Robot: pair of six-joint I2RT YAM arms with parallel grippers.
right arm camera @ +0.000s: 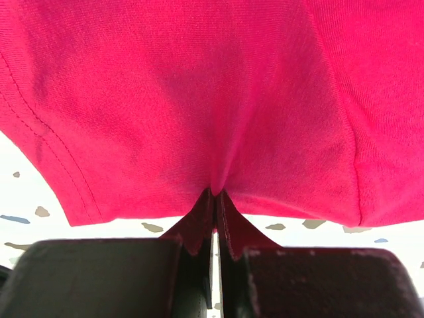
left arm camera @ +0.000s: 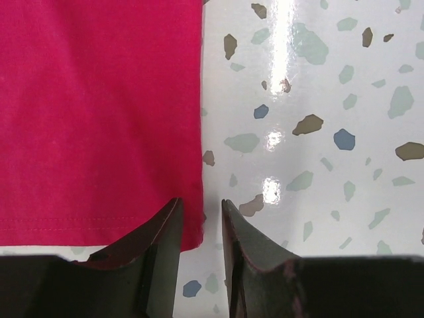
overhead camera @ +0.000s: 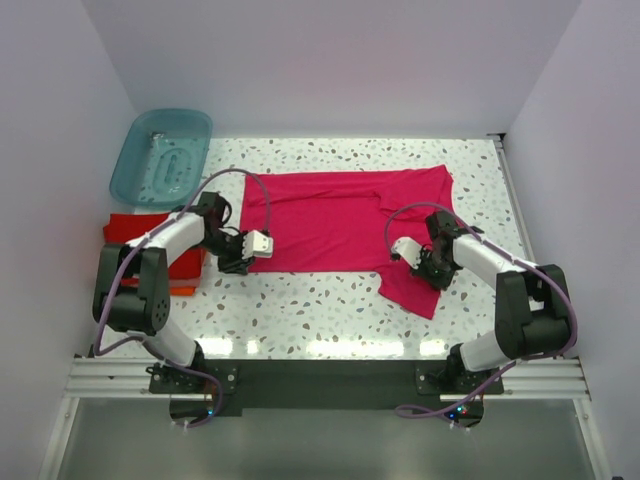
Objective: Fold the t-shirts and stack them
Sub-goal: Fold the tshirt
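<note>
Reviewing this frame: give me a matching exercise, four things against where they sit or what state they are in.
Things:
1. pink t-shirt
2. tub
3. folded shirts
4. right gripper

Places or states:
A. far left corner
B. shut, pinching a fold of pink cloth
C. spread out in the middle
D. stacked at the left edge, red on top

Pairs: 1-C, 2-A, 3-D, 4-B
</note>
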